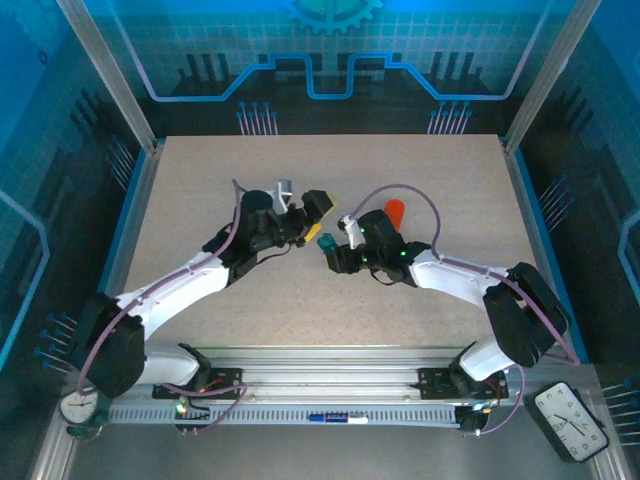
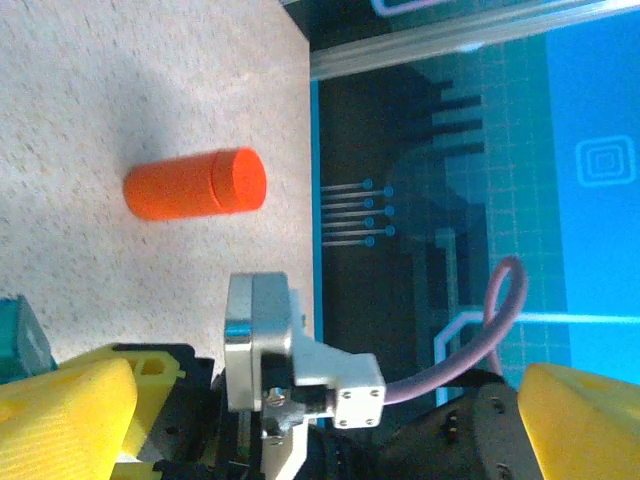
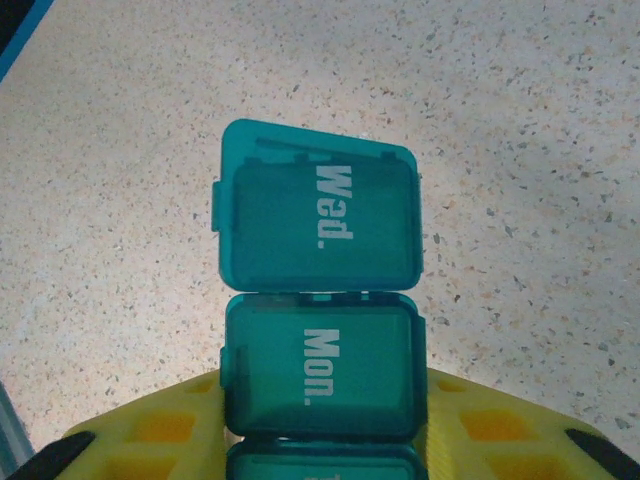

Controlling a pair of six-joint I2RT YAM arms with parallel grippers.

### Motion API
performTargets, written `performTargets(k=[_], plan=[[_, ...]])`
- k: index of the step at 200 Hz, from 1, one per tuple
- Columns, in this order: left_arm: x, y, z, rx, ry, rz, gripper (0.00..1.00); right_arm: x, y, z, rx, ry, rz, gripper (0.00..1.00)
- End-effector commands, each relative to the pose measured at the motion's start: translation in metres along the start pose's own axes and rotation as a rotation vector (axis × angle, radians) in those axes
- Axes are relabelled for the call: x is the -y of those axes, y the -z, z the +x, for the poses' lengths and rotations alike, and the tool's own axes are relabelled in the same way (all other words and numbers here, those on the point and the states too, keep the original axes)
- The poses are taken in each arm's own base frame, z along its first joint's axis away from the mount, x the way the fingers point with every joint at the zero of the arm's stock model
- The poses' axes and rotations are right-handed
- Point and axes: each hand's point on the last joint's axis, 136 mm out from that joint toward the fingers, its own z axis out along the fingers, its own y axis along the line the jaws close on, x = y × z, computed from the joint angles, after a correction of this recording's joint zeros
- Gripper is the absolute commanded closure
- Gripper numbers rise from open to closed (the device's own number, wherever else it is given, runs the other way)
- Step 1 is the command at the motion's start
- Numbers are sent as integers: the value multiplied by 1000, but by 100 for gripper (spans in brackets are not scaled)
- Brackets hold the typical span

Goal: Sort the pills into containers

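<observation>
Pill box (image 3: 318, 290) extends lengthwise from right jaws, Wed. outermost.

pill box (image 3: 318, 300): dark teal, white "Wed." and "Mon." lettering
bottle (image 2: 195, 185): plain orange
worktop (image 3: 520, 150): beige with dark speckles
right claw (image 3: 320, 435): yellow fingers
left claw (image 2: 325, 415): yellow fingers
</observation>
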Motion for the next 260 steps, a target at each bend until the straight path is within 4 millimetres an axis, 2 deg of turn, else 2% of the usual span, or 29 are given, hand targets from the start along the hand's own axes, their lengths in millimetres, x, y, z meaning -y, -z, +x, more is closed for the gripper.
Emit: performTargets(k=[1, 49, 77, 81, 97, 170, 244, 260], plan=[[-27, 18, -18, 71, -11, -81, 1, 7, -10, 23, -81, 24, 5, 70], [-79, 39, -36, 105, -38, -221, 1, 8, -26, 47, -195, 129, 43, 70], [-97, 43, -37, 95, -57, -273, 1, 7, -34, 68, -266, 217, 68, 69], [-98, 42, -37, 94, -59, -278, 1, 2, -36, 59, -250, 234, 65, 69], [-106, 41, -35, 82, -59, -297, 1, 0, -42, 67, -281, 279, 72, 69], [-119, 28, -33, 54, -31, -305, 1, 2, -62, 87, -371, 363, 96, 68], [-125, 24, -31, 43, -20, -308, 1, 11, -67, 97, -396, 349, 126, 60], [-126, 25, -30, 43, -21, -312, 1, 13, -67, 100, -399, 342, 130, 55]])
